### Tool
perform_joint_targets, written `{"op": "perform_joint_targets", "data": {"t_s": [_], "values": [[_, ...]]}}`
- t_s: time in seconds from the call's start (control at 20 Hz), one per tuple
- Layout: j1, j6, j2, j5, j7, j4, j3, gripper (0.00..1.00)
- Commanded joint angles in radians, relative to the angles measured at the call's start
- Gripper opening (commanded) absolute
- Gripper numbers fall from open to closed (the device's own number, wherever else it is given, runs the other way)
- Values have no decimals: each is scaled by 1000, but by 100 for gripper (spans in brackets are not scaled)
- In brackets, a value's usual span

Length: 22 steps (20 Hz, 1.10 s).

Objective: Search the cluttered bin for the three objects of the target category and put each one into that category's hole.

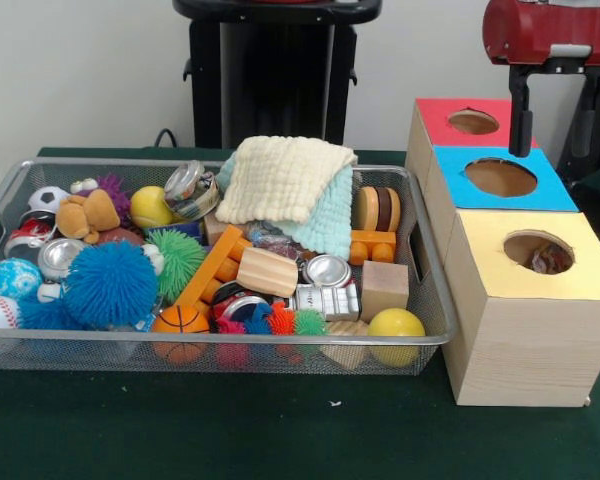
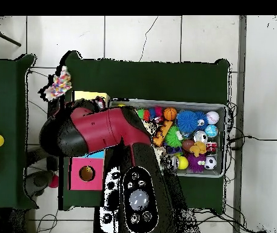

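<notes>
The silver wire-mesh bin [image 1: 420, 340] holds a heap of toys and also shows in the overhead view [image 2: 224, 141]. The yellow-topped wooden box [image 1: 580, 270] stands nearest at the right. Its round hole [image 1: 536, 249] shows a patterned fabric thing [image 1: 552, 260] inside. My gripper [image 1: 521, 125] hangs from the red arm [image 1: 550, 30] over the far edge of the blue-topped box [image 1: 540, 195], empty as far as I can see. In the overhead view the arm [image 2: 101, 130] hides the gripper and most of the boxes. A multicoloured crumpled thing lies just off the yellow box's corner [image 2: 87, 96].
A red-topped box [image 1: 435, 120] stands behind the blue one. The bin holds a cream cloth [image 1: 285, 180], a blue spiky ball [image 1: 110, 285], a green spiky ball [image 1: 177, 258], a small basketball [image 1: 180, 320], yellow balls [image 1: 395, 323], cans, wooden blocks and a teddy [image 1: 85, 213].
</notes>
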Motion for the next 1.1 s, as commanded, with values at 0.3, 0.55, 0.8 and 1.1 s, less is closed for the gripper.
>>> {"op": "perform_joint_targets", "data": {"t_s": [0.3, 0.55, 0.8, 1.1], "values": [[-14, 179, 14, -51, -28, -19, 0, 100], [-20, 164, 19, -52, -25, -18, 10, 100], [-23, 131, 24, -48, -1, -8, 9, 100], [-21, 109, 25, -47, 29, 3, -5, 100]]}}
